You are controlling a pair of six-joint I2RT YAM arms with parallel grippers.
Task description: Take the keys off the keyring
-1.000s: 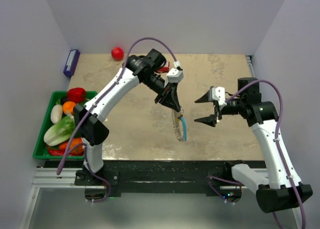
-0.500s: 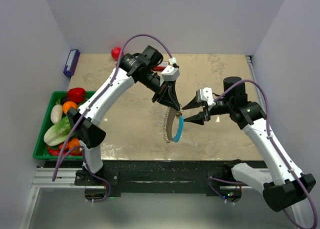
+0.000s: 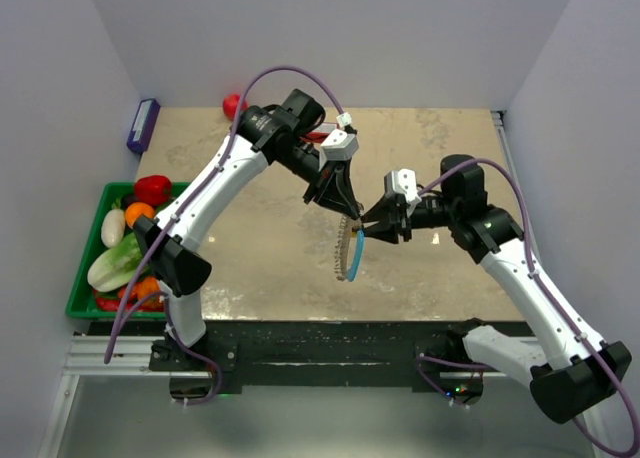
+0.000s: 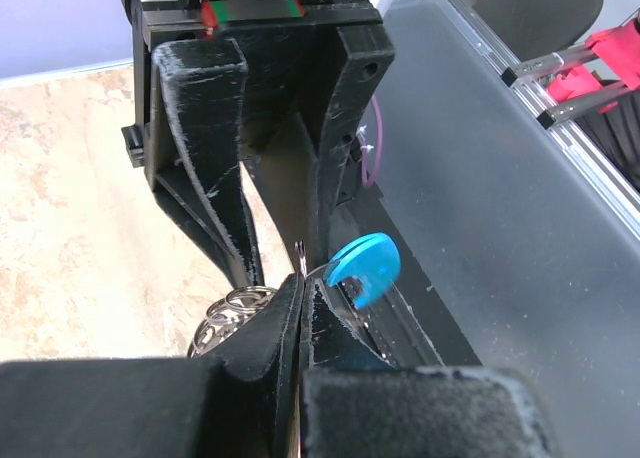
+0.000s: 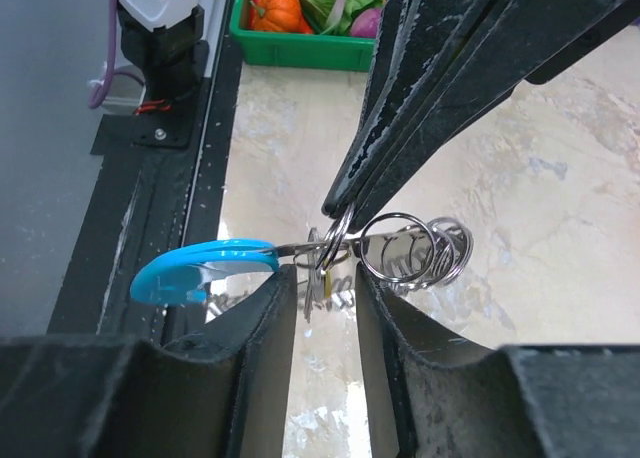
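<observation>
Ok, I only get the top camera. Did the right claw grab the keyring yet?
Observer: Not quite. The right gripper has a finger either side of the keyring, with gaps showing.
Operator: Where's the little key?
Observer: A tiny yellow key hangs between those fingers.
Operator: Is the left claw squeezing?
Observer: Yes, the left gripper is pinched shut on one ring.

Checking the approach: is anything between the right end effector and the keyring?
Nothing visible does. The right end effector has a finger on each side of the keyring, beside where the left end effector pinches it.
</observation>
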